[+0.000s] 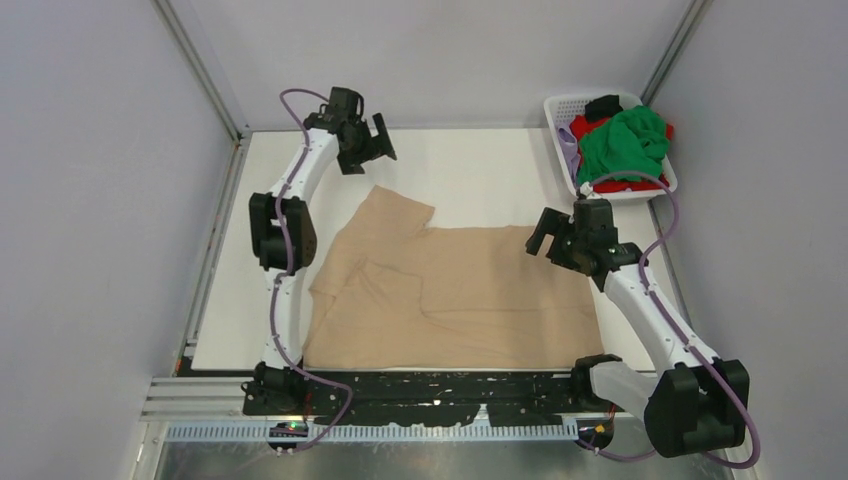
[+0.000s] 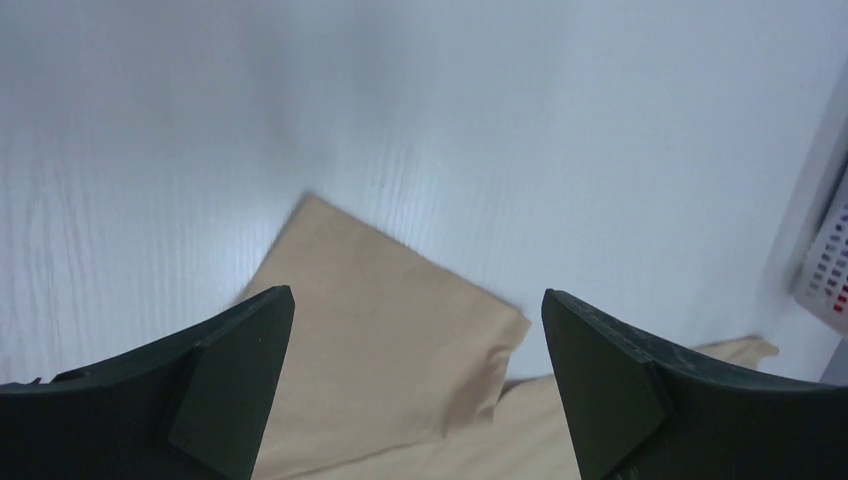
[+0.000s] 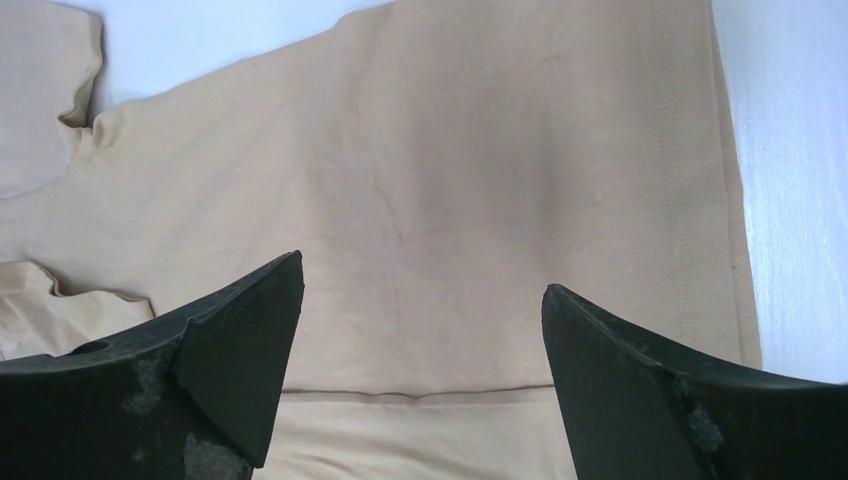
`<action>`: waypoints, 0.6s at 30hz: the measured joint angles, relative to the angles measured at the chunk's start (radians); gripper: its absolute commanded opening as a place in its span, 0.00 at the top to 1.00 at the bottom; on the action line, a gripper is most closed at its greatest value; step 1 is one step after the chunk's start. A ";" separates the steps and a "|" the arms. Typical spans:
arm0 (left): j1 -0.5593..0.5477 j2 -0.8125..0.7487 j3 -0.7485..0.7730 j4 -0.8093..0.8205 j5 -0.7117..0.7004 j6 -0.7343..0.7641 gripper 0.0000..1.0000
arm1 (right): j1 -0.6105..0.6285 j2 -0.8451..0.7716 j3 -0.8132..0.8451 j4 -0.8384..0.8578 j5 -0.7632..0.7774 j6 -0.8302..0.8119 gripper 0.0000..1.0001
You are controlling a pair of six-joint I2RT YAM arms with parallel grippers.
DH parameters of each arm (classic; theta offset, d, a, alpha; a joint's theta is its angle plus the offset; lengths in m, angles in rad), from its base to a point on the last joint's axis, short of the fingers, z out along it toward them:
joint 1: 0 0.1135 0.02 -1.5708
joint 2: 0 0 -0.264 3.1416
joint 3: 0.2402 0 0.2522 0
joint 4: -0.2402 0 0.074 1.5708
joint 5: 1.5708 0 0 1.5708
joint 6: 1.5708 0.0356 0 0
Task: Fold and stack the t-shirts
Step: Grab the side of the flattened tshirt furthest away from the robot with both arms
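The beige t-shirt (image 1: 455,295) lies spread on the white table, its sleeve pointing to the far left and its left side rumpled. My left gripper (image 1: 378,143) is open and empty, raised above the far left of the table beyond the sleeve (image 2: 385,340). My right gripper (image 1: 541,236) is open and empty, above the shirt's far right corner; its wrist view shows the shirt's flat body (image 3: 450,200) below the jaws. The green t-shirt (image 1: 625,143), red t-shirt (image 1: 635,184), black t-shirt (image 1: 603,105) and lilac t-shirt (image 1: 570,150) lie piled in the basket.
A white mesh basket (image 1: 560,103) stands at the table's far right corner; its edge shows in the left wrist view (image 2: 828,260). Grey walls and metal posts close in the table (image 1: 480,170) on three sides. A black rail runs along the near edge.
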 measured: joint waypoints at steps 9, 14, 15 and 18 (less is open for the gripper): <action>0.037 0.195 0.111 -0.021 0.028 -0.125 0.00 | -0.024 0.045 0.000 0.033 -0.023 -0.013 0.05; 0.042 0.206 0.088 0.004 0.030 -0.191 0.00 | -0.032 0.055 0.000 0.043 -0.030 -0.016 0.05; 0.041 0.209 0.089 0.008 0.030 -0.204 0.00 | -0.033 0.055 0.000 0.044 -0.031 -0.016 0.05; 0.034 0.222 0.096 0.010 0.019 -0.229 0.00 | -0.035 0.055 -0.002 0.053 -0.033 -0.016 0.05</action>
